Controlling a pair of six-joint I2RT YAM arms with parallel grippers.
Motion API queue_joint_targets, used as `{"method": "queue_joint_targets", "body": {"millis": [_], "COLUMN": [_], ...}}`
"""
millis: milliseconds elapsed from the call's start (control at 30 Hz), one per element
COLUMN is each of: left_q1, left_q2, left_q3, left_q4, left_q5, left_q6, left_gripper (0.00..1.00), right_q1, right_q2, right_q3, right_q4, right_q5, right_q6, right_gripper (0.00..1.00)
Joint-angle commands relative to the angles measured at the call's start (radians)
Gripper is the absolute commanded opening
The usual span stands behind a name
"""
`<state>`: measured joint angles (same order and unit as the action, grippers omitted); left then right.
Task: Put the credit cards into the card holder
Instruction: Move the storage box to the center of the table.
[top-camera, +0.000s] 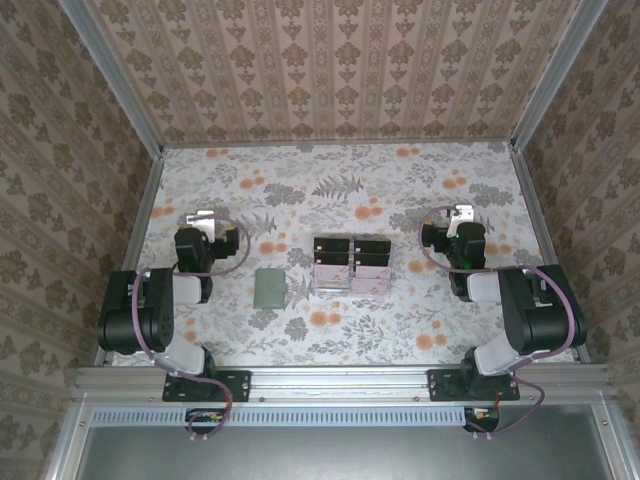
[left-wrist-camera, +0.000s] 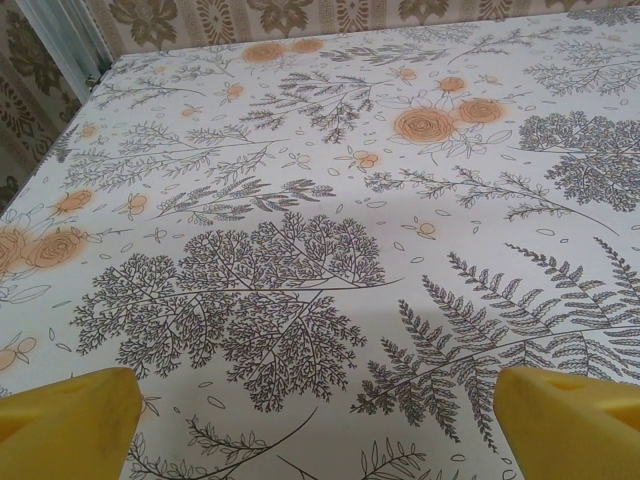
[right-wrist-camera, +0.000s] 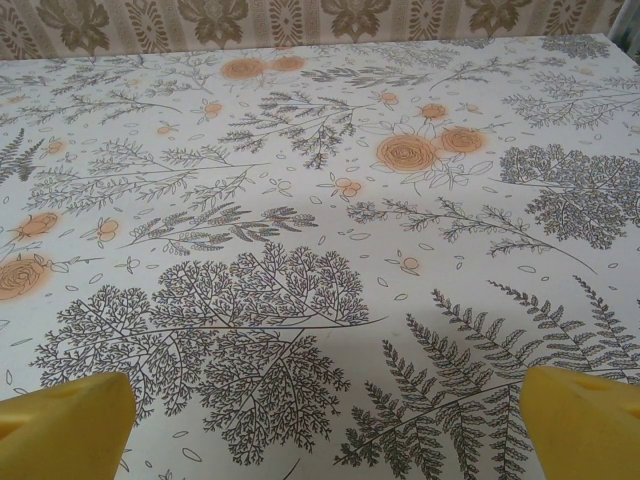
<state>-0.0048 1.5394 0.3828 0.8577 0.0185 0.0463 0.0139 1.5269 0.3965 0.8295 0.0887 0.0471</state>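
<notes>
Tabletop seen from above, a flat table covered in white cloth printed with grey ferns and orange flowers (top-camera: 400, 330). Near the middle lies the card holder, a small sage-green rectangular wallet (top-camera: 269, 289), flat and apparently folded shut. Near its right side, not touching it, is a clear plastic stand holding black cards in its back rows. The thin, pale pink rectangular credit cards (top-camera: 350, 281) show along the stand's near side. The left gripper (top-camera: 205, 216) sits well left of the wallet and the right gripper (top-camera: 461, 214) well right of the stand. Both have their yellow fingertips (left-wrist-camera: 70, 420) spread wide and hold nothing. Likely risks: the thin cards could slip from the fingers or lift two at once, and the light wallet could skid across the cloth or stay shut unless one arm pins it.
</notes>
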Motion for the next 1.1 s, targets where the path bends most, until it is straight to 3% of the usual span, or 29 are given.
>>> {"method": "queue_joint_targets", "body": {"millis": [0,233,367,467,567,633,800,1067], "left_q1": [0.005,-0.012,-0.033,-0.082,-0.136,-0.187,-0.363,-0.588], "left_q2": [-0.073,-0.241,-0.360,-0.431,-0.471,-0.484,-0.482,-0.414], "left_q3": [0.015,0.057,0.114,0.179,0.230,0.251,0.277,0.248], "left_q4": [-0.037,-0.250,-0.468,-0.649,-0.779,-0.833,-0.938,-1.006], "left_q5": [-0.028,-0.108,-0.139,-0.137,-0.061,-0.022,-0.011,-0.171], "left_q6": [-0.010,-0.037,-0.152,-0.239,-0.320,-0.356,-0.400,-0.503], "left_gripper": [1.00,1.00,1.00,1.00,1.00,1.00,1.00,1.00], "right_q1": [0.006,0.005,-0.013,-0.019,-0.007,0.043,0.249,0.467], "right_q2": [-0.089,-0.293,-0.370,-0.415,-0.457,-0.492,-0.601,-0.664], "right_q3": [0.003,0.133,0.204,0.236,0.277,0.312,0.314,0.212], "right_q4": [-0.027,-0.482,-0.707,-0.791,-0.919,-1.045,-1.266,-1.343], "right_q5": [0.007,0.070,0.163,0.032,-0.119,-0.138,-0.014,0.029], "right_q6": [-0.008,0.128,0.385,0.401,0.400,0.376,0.367,0.487], "right_gripper": [1.00,1.00,1.00,1.00,1.00,1.00,1.00,0.97]}}
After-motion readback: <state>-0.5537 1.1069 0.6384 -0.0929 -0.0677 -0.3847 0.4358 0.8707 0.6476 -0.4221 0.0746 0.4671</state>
